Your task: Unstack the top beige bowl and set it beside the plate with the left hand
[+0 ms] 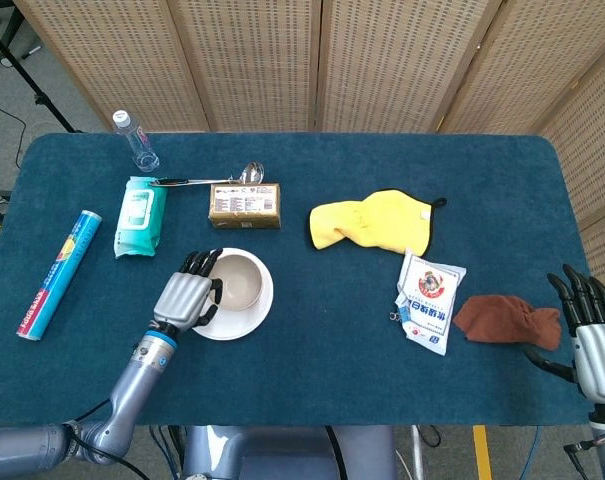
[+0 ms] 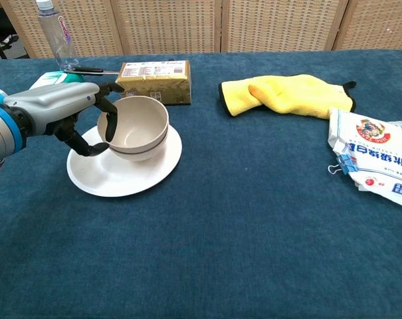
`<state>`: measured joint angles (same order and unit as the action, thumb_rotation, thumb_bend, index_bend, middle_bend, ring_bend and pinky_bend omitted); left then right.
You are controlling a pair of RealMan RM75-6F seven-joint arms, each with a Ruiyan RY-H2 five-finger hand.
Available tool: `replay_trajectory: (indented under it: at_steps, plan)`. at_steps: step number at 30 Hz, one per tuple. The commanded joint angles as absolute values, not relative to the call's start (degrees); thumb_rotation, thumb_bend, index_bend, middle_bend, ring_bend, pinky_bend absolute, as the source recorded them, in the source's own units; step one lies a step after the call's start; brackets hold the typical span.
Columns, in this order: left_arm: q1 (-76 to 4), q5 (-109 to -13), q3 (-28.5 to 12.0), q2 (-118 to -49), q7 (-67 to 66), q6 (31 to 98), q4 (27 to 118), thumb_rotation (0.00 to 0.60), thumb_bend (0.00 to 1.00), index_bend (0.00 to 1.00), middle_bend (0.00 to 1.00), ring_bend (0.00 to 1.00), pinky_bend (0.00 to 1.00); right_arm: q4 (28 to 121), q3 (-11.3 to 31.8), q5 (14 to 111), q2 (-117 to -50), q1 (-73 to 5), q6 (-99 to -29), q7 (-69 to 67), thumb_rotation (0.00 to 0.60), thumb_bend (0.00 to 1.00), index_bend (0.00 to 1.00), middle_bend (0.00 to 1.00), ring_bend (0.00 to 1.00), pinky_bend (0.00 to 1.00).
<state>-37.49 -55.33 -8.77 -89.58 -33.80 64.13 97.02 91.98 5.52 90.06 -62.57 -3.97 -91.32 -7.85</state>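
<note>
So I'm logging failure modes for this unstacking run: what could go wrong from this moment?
1. The left hand holds only the rim of the top beige bowl, fingers inside and thumb outside; the bowl looks tilted and could slip.
2. The lower bowl may cling and come up with it, then drop onto the plate.
3. The gold box sits close behind, so a swing backward could knock it.

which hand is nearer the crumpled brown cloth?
Right. The right hand sits just beside the crumpled brown cloth at the table's right edge, apart from it; the left hand is far across the table, gripping the top beige bowl.
</note>
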Motion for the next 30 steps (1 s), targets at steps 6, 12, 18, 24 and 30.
replay_trajectory:
  at_steps: [6, 12, 18, 24, 30]
  plan:
    - [-37.50, -55.49, -8.77, -89.02, -34.32, 65.34, 97.89, 0.600, 0.56, 0.75, 0.00, 0.00, 0.00, 92.01, 5.54, 90.09, -62.47, -3.95, -91.37, -8.06, 0.600, 0.00, 0.04, 0.00, 0.00, 0.00]
    - [-37.06, -56.41, -9.22, -87.27, -32.70, 66.05, 100.26, 0.600, 0.58, 0.77, 0.00, 0.00, 0.00, 92.02, 5.56, 90.01, -62.44, -3.93, -91.33, -8.16, 0.600, 0.00, 0.04, 0.00, 0.00, 0.00]
    - [-35.51, -60.92, -10.10, -82.22, -27.90, 67.72, 106.11, 0.600, 0.59, 0.78, 0.00, 0.00, 0.00, 92.03, 5.52, 90.12, -62.46, -3.94, -91.35, -8.10, 0.600, 0.00, 0.04, 0.00, 0.00, 0.00]
    - [-32.08, -68.10, -7.90, -74.71, -23.87, 70.51, 111.47, 0.600, 0.59, 0.79, 0.00, 0.00, 0.00, 92.14, 5.34, 90.44, -62.51, -3.91, -91.42, -7.81, 0.600, 0.00, 0.04, 0.00, 0.00, 0.00]
    - [-27.33, -72.50, -2.58, -69.70, -19.46, 72.06, 110.16, 0.600, 0.59, 0.79, 0.00, 0.00, 0.00, 92.44, 5.04, 91.04, -62.59, -3.83, -91.60, -7.28, 0.600, 0.00, 0.04, 0.00, 0.00, 0.00]
